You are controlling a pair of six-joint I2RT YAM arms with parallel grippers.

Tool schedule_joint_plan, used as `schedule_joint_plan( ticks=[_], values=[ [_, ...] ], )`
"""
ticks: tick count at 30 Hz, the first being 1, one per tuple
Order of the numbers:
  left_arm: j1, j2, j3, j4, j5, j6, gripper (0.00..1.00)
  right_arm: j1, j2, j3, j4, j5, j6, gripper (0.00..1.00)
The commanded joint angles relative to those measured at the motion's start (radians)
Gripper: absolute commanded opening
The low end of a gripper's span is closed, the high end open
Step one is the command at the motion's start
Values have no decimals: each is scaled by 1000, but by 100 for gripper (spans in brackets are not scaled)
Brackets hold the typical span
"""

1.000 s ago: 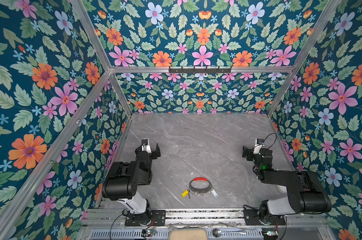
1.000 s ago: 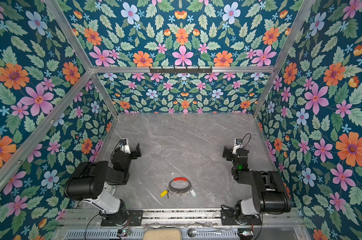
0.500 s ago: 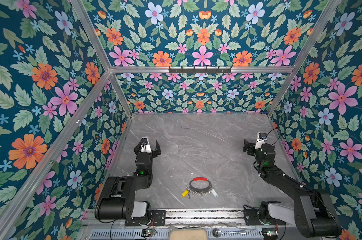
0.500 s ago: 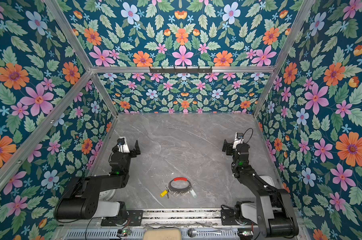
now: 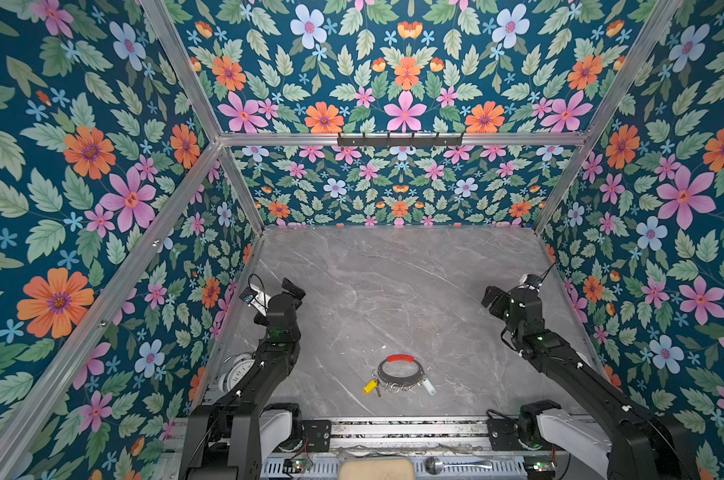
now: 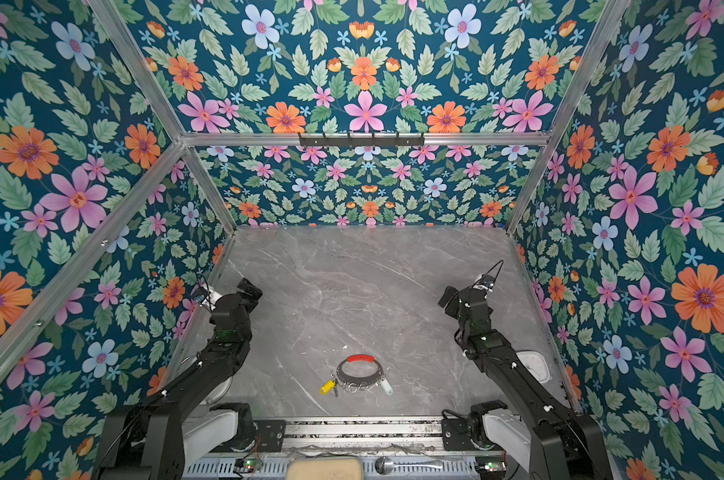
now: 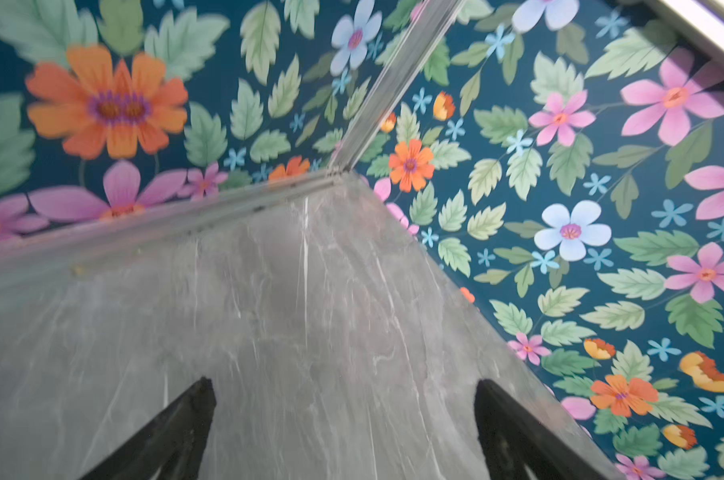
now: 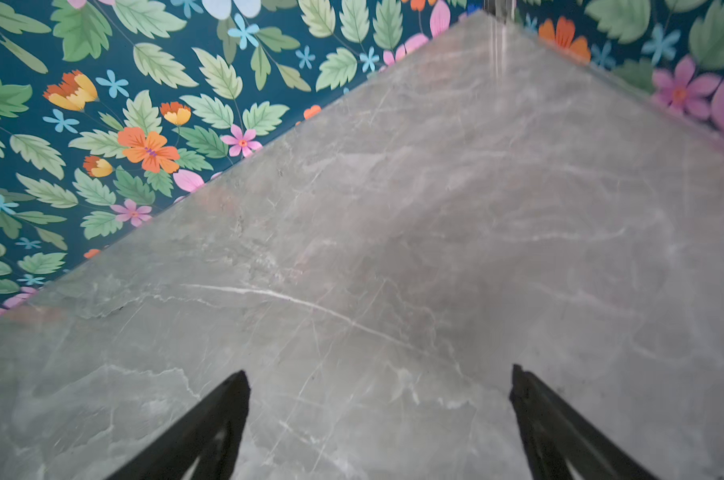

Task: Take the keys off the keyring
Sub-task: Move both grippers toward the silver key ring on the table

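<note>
The keyring (image 5: 381, 371) (image 6: 340, 372), a dark grey hoop with a red section, lies flat on the grey marble table near the front edge in both top views. Small silver rings hang along its near rim. Two keys lie there, one with a yellow tag (image 5: 368, 387) (image 6: 327, 387) and one with a pale oblong tag (image 5: 428, 386) (image 6: 387, 387). My left gripper (image 5: 278, 291) (image 7: 345, 386) hovers open far to the left and behind the hoop. Open too, the right gripper (image 5: 504, 297) (image 8: 379, 378) hangs far right. Both wrist views show only bare marble between the fingers.
Floral walls close in the table (image 5: 393, 291) on three sides. A black hook rail (image 5: 399, 139) runs along the back wall. A white round clock (image 5: 237, 370) lies under the left arm, and a white lid (image 6: 532, 365) lies beside the right arm. A metal rail (image 5: 393, 428) edges the front.
Both arms have unfolded from their crouched poses and stretched out, carrying the grippers higher and slightly nearer the front. The keyring and keys have not moved.
</note>
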Motion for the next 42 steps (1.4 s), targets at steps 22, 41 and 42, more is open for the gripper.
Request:
schedule_joint_plan(
  ticks=[22,41,42],
  values=[
    [-263,-137,-133,-146,628,-16,91,587,157,176,-473,-312,-119,70],
    [-276,-100,-126,-177,678,35,76,795,465,363,-571,-253,-232,46],
    [-276,-101,-127,-177,679,38,76,797,476,369,-577,-251,-236,46]
  ],
)
